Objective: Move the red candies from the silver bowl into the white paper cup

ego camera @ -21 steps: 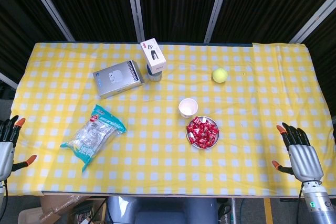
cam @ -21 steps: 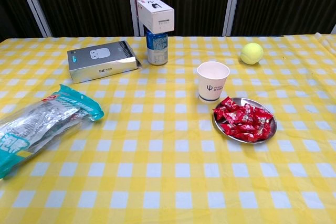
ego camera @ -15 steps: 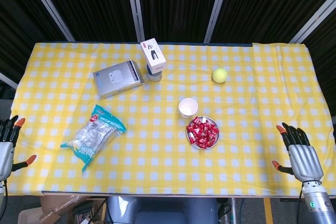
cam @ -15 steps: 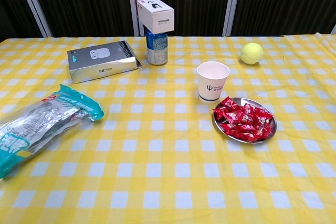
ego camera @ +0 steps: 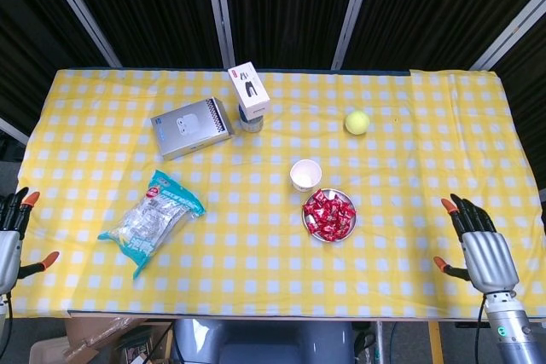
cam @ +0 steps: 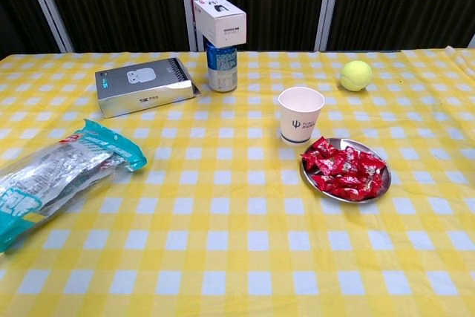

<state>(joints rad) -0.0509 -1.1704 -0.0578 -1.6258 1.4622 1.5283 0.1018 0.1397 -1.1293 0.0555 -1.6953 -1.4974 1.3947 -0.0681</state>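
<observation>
red wrapped candies point(ego camera: 329, 214) heap in the shallow silver bowl point(cam: 381, 188) touching the white paper cup point(cam: 300, 114), so my empty spread right hand point(ego camera: 479, 247) has a short carry, left hand point(ego camera: 12, 236) empty, spread.

I saw a table point(ego camera: 444, 108) covered by a yellow-and-white checked cloth point(ego camera: 102, 100), lit evenly from above, no hard shadows on it. Behind the table's far edge hung a dark, pleated curtain point(ego camera: 281, 6), nearly black. Pale slanted bars point(ego camera: 217, 10) crossed in front of that curtain, leaning outward to either side in the head view and also in the chest view. Below the table's near edge I made out a grey seat-like shape point(ego camera: 264, 343) and, left of it, brown cardboard point(ego camera: 94, 343) on the floor.
</observation>
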